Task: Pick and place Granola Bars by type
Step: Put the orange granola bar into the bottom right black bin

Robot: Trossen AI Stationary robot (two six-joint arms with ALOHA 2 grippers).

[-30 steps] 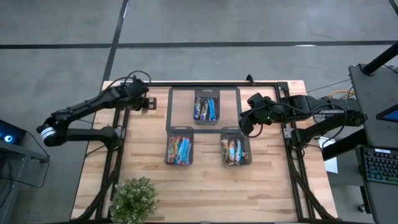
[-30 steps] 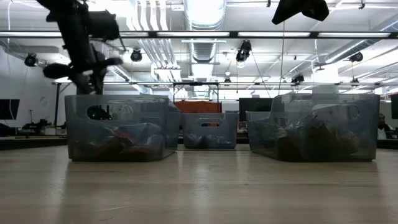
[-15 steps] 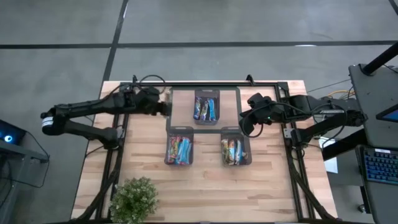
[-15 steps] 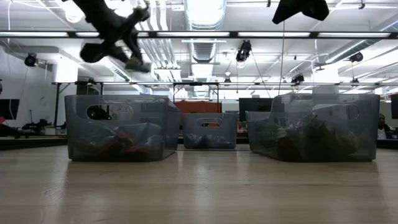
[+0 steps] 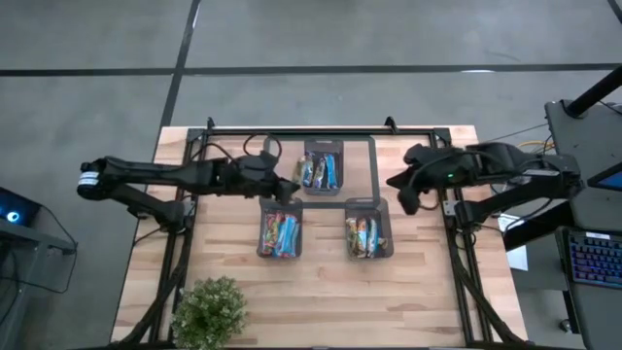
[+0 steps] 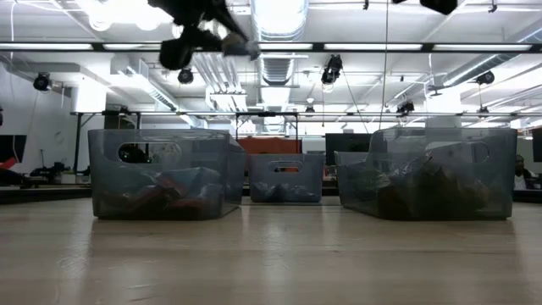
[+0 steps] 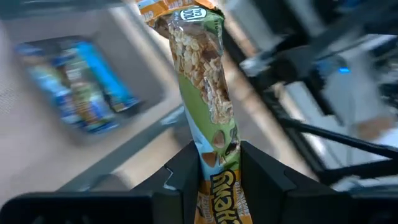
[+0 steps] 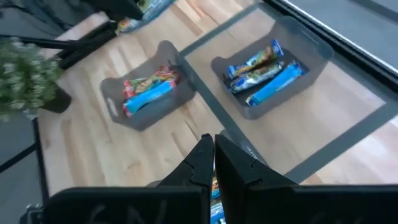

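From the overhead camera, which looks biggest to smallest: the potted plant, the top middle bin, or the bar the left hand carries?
1. Potted plant, largest.
2. Top middle bin, somewhat smaller.
3. Bar shut in the left hand, smallest; it barely shows.

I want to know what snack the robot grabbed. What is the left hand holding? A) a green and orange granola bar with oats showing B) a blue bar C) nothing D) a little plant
A: the left wrist view shows the left hand pinching a green and orange granola bar with oats showing through its clear wrapper.
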